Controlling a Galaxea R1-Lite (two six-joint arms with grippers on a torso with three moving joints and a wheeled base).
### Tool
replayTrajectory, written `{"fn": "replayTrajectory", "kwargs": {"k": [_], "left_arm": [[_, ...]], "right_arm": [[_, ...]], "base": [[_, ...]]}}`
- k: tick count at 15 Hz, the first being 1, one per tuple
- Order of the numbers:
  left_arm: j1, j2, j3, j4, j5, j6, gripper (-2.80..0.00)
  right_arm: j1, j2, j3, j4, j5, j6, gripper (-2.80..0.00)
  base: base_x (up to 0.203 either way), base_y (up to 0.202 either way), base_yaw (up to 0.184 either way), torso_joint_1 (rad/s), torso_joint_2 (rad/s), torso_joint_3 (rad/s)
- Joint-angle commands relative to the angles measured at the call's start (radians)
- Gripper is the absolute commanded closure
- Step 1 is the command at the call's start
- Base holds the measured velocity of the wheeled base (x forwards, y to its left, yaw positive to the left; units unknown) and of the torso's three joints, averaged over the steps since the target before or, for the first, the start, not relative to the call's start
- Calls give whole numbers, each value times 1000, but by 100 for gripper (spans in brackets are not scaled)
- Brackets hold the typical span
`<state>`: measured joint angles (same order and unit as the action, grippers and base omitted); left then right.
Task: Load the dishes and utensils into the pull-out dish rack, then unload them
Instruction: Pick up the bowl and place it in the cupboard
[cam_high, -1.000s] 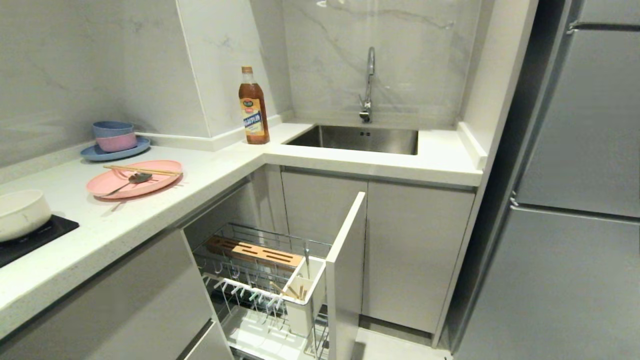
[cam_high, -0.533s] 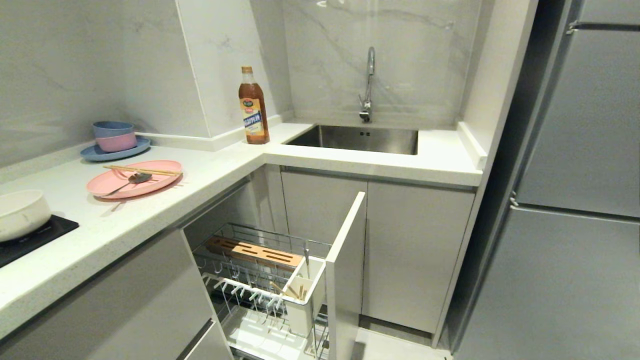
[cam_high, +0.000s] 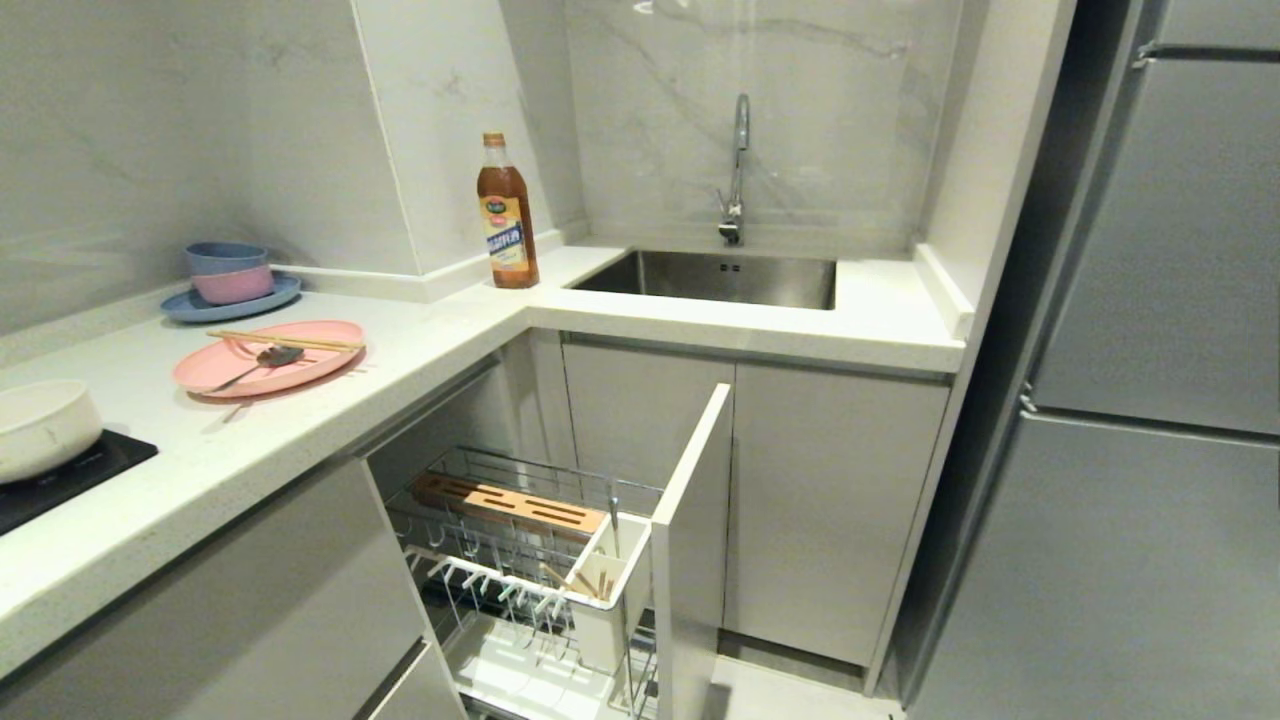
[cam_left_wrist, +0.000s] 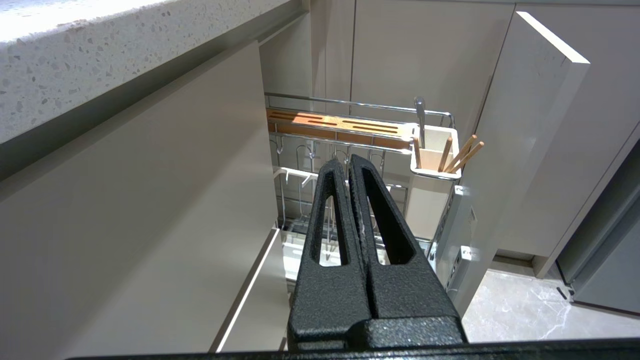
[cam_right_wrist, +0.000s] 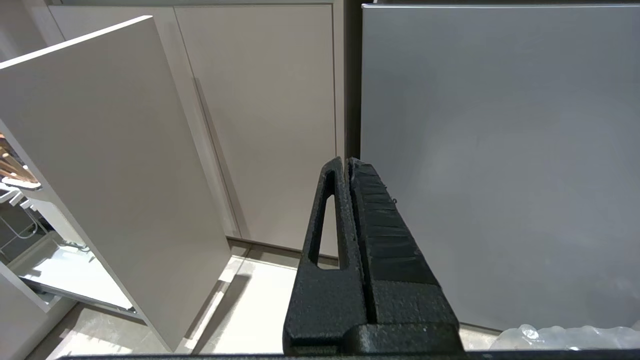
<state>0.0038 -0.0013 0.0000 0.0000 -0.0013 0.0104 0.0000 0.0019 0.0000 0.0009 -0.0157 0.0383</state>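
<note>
Two pincers, left pincer (cam_left_wrist: 348, 167) and right pincer (cam_right_wrist: 346, 167), hang pressed together and empty, low beside the pull-out dish rack (cam_left_wrist: 350, 131). Well above them on the surface (cam_high: 420, 340), pink plate (cam_high: 268, 358) carries chopsticks (cam_high: 285, 341) and spoon (cam_high: 262, 360); thin, light, probably slippery, so I'd pinch the plate's rim.

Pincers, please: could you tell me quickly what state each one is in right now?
Left pincer: closed, holding nothing, in front of the pull-out dish rack.
Right pincer: closed, holding nothing.

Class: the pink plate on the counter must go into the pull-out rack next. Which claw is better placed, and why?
Probably the left claw: it faces the pull-out rack, and the pink plate lies on the robot's left. The right claw faces closed cabinet doors.
</note>
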Motion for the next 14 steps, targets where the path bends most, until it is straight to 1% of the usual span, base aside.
{"fn": "replayTrajectory", "kwargs": {"k": [1,12,14], "left_arm": [[1,0,2,0,0,0,0],[1,0,2,0,0,3,0],[0,0,2,0,1,0,0]], "right_arm": [[0,0,2,0,0,0,0],[1,0,3,0,0,0,0],[0,0,3,1,0,0,0]], "base": [[0,0,0,0,0,0],[0,0,0,0,0,0],[0,0,0,1,1,-74]]}}
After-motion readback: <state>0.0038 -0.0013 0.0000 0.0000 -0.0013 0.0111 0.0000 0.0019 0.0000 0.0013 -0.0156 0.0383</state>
